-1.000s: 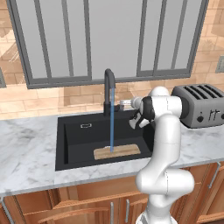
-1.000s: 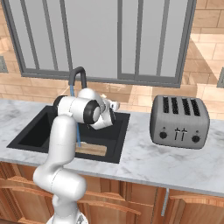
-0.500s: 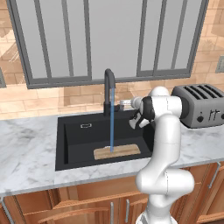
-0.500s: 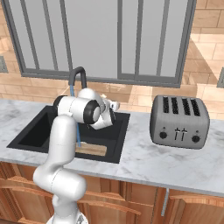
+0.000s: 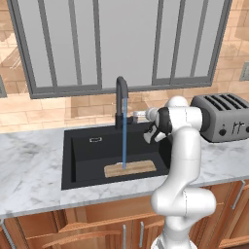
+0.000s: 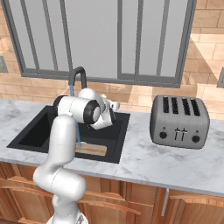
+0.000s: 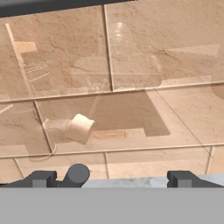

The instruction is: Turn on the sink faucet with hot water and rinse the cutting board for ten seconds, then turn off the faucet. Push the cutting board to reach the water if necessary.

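Observation:
The black gooseneck faucet [image 5: 121,95] [image 6: 77,75] stands behind the black sink [image 5: 85,158] [image 6: 33,129]. A thin blue stream of water [image 5: 124,133] [image 6: 78,133] falls from its spout onto the tan cutting board [image 5: 130,169] [image 6: 92,149], which lies flat at the basin's front right. My gripper [image 5: 138,115] [image 6: 114,105] is held just right of the faucet's base, pointing at the tiled wall. In the hand view the gripper [image 7: 112,179] is open, and a dark round lever end [image 7: 77,173] sits between the fingers, close to the left fingertip [image 7: 41,178].
A silver toaster [image 5: 221,116] [image 6: 179,116] stands on the marble counter [image 5: 29,170] right of the sink. A tan tiled wall [image 7: 131,87] and a grey-framed window [image 5: 121,44] lie behind the faucet. A silver overflow plate [image 5: 95,140] marks the basin's back wall.

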